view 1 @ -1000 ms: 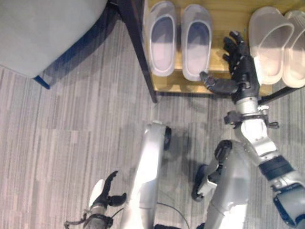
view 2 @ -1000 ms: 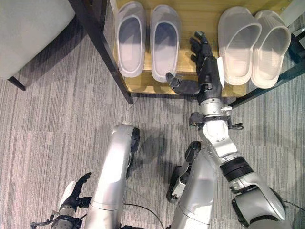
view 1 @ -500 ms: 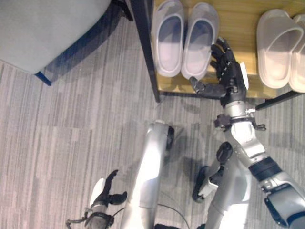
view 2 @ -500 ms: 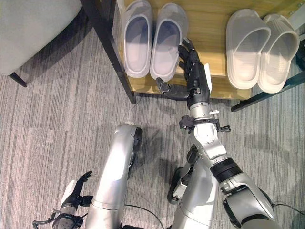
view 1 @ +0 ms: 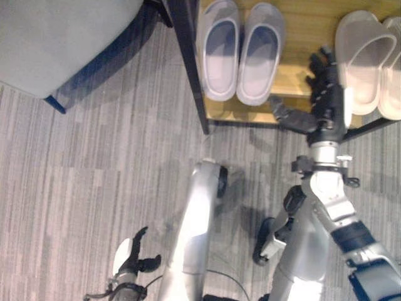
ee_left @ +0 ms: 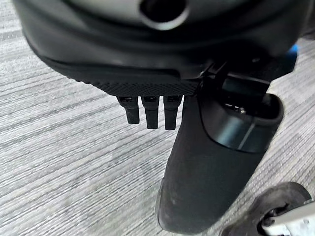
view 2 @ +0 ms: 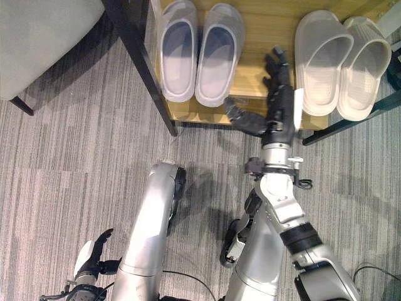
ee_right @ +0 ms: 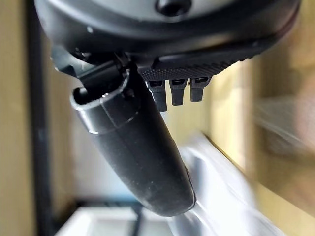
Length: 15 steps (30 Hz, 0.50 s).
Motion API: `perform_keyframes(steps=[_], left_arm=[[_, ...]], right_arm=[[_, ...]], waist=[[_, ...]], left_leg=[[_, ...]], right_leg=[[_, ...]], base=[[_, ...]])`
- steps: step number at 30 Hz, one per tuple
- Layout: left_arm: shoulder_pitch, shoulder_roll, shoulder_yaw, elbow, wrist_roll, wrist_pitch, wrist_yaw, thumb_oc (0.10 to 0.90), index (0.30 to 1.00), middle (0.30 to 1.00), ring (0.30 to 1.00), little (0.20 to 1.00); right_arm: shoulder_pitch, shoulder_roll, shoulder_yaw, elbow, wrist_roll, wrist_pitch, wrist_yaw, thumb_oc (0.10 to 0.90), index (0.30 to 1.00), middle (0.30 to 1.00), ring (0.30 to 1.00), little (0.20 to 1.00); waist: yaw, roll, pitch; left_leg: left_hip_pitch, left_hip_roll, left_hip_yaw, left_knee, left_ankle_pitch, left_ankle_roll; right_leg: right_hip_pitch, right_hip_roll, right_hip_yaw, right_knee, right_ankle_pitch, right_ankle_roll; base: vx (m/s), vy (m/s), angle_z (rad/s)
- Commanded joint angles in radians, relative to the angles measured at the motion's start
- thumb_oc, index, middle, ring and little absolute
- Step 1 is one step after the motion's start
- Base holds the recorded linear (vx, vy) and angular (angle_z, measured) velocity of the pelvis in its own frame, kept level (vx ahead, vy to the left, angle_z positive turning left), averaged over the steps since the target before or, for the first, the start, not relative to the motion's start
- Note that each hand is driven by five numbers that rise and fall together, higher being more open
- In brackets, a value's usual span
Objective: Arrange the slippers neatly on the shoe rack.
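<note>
I am holding my right hand [view 2: 279,103] open over the wooden shoe rack [view 2: 257,37], fingers straight and thumb spread toward the lavender slippers [view 2: 197,50], gripping nothing. Those two slippers are sitting side by side at the rack's left end, touching each other, just beside my thumb. The off-white slippers [view 2: 341,59] are lying together at the right end, just beside my fingers. My left hand [view 1: 128,260] is hanging low over the grey carpet [view 1: 81,175], fingers relaxed and empty.

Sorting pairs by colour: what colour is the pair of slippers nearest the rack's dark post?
Pale lavender-grey slippers; the right eye view shows them best.
</note>
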<state>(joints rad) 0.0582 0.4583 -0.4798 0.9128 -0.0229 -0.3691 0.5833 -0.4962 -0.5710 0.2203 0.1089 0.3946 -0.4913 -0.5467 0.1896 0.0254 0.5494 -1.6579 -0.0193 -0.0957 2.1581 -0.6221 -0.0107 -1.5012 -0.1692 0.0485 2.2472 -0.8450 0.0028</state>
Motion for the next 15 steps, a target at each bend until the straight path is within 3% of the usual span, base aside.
perform_keyframes(steps=[1,4,5,8,11,13,14,15], left_arm=[[0.072,-0.011,-0.014,0.002,0.033,-0.011,0.055,0.8,0.9,0.9,0.9,0.9],[0.043,-0.029,0.004,0.008,0.03,-0.007,0.057,0.8,0.9,0.9,0.9,0.9],[0.0,-0.041,0.028,0.0,0.029,-0.009,0.055,0.8,0.9,0.9,0.9,0.9],[-0.076,-0.032,0.066,-0.067,0.026,-0.022,0.052,0.8,0.9,0.9,0.9,0.9],[-0.202,0.023,0.117,-0.293,0.063,-0.043,0.033,0.8,0.9,0.9,0.9,0.9],[-0.198,0.025,0.118,-0.298,0.063,-0.04,0.033,0.8,0.9,0.9,0.9,0.9],[-0.179,0.046,0.128,-0.38,0.078,-0.048,0.012,0.8,0.9,0.9,0.9,0.9],[-0.163,0.054,0.125,-0.409,0.084,-0.053,0.002,0.8,0.9,0.9,0.9,0.9]], right_arm=[[-0.042,-0.055,-0.07,-0.255,-0.062,-0.165,-0.013,0.8,0.9,0.9,0.9,0.9],[-0.011,-0.042,-0.075,-0.301,-0.079,-0.167,-0.012,0.8,0.9,0.9,0.9,0.9],[0.021,-0.043,-0.083,-0.346,-0.098,-0.165,0.005,0.8,0.9,0.9,0.9,0.9],[0.055,-0.052,-0.106,-0.387,-0.127,-0.156,0.027,0.8,0.9,0.9,0.9,0.9],[0.157,0.01,-0.122,-0.417,-0.14,-0.138,0.099,0.8,0.9,0.9,0.9,0.9],[0.159,0.012,-0.122,-0.418,-0.139,-0.138,0.1,0.8,0.9,0.9,0.9,0.9],[0.234,0.029,-0.093,-0.412,-0.15,-0.12,0.133,0.8,0.9,0.9,0.9,0.9],[0.28,0.026,-0.081,-0.397,-0.158,-0.108,0.149,0.8,0.9,0.9,0.9,0.9]], waist=[[0.045,-0.017,-0.029],[0.035,-0.035,-0.029],[0.023,-0.059,-0.029],[0.004,-0.08,-0.029],[-0.022,-0.068,-0.04],[-0.025,-0.066,-0.044],[-0.028,-0.066,-0.132],[-0.028,-0.066,-0.15]], left_leg=[[0.088,0.015,-0.026,0.031,-0.18,0.051],[0.088,0.014,-0.014,0.015,-0.171,0.053],[0.088,0.017,0.014,-0.04,-0.158,0.055],[0.088,0.008,0.031,-0.159,-0.11,0.055],[0.088,-0.022,0.004,-0.409,0.067,0.044],[0.088,-0.024,0.0,-0.417,0.073,0.044],[0.089,-0.016,-0.032,-0.509,0.119,0.045],[0.113,-0.011,-0.046,-0.547,0.136,0.044]], right_leg=[[-0.069,0.023,0.055,-0.089,0.169,-0.116],[-0.069,0.029,0.064,-0.096,0.174,-0.119],[-0.069,0.036,0.071,-0.141,0.186,-0.118],[-0.047,0.031,0.065,-0.248,0.22,-0.114],[0.004,0.008,-0.01,-0.481,0.272,-0.101],[0.007,0.005,-0.015,-0.49,0.277,-0.102],[0.018,-0.01,-0.058,-0.592,0.293,-0.094],[0.049,-0.019,-0.079,-0.642,0.305,-0.09]], base=[[0.0,0.0,0.0],[0.01,-0.01,0.0],[0.01,-0.024,0.04],[-0.09,-0.041,0.26],[-0.22,0.013,0.43],[-0.05,0.049,0.25],[-0.04,0.076,0.15],[-0.06,0.061,0.02]])
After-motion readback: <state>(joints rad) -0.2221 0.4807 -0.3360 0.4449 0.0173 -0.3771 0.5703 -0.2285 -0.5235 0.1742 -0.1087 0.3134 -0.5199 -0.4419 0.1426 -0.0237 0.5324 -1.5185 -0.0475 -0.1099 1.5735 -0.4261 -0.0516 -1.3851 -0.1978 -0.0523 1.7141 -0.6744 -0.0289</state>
